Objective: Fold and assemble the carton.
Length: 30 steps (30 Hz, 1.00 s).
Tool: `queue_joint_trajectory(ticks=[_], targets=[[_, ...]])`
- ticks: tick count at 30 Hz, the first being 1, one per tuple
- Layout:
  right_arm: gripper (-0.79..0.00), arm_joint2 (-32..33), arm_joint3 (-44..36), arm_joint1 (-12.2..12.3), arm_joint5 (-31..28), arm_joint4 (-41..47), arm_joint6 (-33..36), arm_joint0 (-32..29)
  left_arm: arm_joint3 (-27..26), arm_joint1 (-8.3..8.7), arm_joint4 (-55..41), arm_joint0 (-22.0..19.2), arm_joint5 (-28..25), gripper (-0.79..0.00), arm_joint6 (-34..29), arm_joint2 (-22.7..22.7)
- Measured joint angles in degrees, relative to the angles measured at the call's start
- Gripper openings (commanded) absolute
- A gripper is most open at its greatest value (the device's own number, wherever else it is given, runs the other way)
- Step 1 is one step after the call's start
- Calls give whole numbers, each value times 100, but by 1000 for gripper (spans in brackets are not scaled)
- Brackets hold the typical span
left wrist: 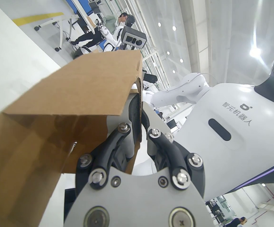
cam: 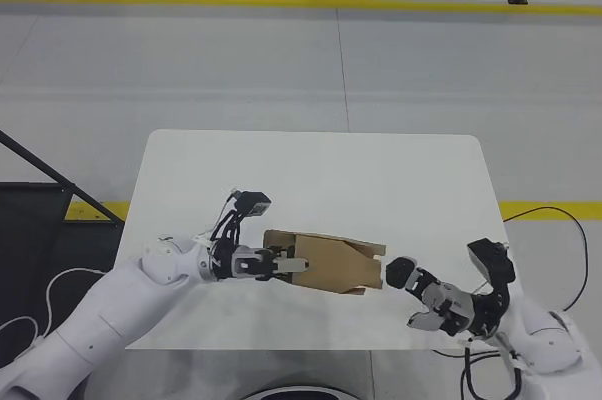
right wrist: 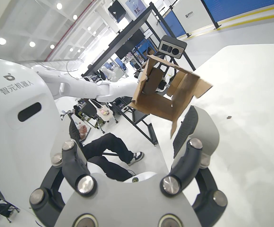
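The left gripper (cam: 284, 265) sits left of centre in the top view, its fingers (left wrist: 137, 109) pinched shut on one cardboard wall of the carton (cam: 326, 262), at the carton's left end. In the left wrist view that wall stands edge-on between the two black pads, and the rest of the brown carton fills the left half of the frame, with one flap folded over its upper side.

The right gripper (cam: 411, 293) is in the lower right of the top view, spread wide and holding nothing. One of its black fingers (right wrist: 186, 128) lies just beside the carton's right end. I cannot tell whether that tip touches the nearest flap.

The carton lies lengthwise between the two grippers in the lower middle of the top view. In the right wrist view its open end faces the camera. The walls form a skewed tube, one flap sticks out to the right, another hangs down at the lower corner, and the left gripper's dark body shows through the opening.

Below it is the white table (cam: 381, 180). A small dark speck (right wrist: 229, 117) lies on the table at the right of the right wrist view. Beyond the table, a black panel (cam: 16, 225) stands at the left edge of the top view and a thin black cable (cam: 571, 250) loops over the floor at the right.
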Motion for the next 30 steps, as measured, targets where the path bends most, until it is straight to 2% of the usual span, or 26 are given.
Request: queue_joint_trajectory(ticks=[4, 8, 11, 22, 26, 30], targets=[[0, 302, -145, -9, -396, -968, -474, -185, 37, 1, -204, -23, 293, -785, -291, -106], [0, 581, -472, -73, -410, -1878, -1175, -485, 2, 6, -460, 8, 565, -785, -564, -253], [0, 703, -568, -106, -315, -2222, -1605, -711, 3, 17, -529, 63, 658, -785, -654, -403], [0, 703, -576, -106, -306, -2227, -1607, -704, 6, 19, -510, 86, 653, -785, -633, -442], [0, 816, -913, -119, -288, -2857, -1747, -657, -76, -1, -488, 123, 1026, -785, -476, -514], [0, 925, -1335, -157, -531, -3798, -2153, -680, 16, -34, -777, 128, 1405, -785, -785, -581]])
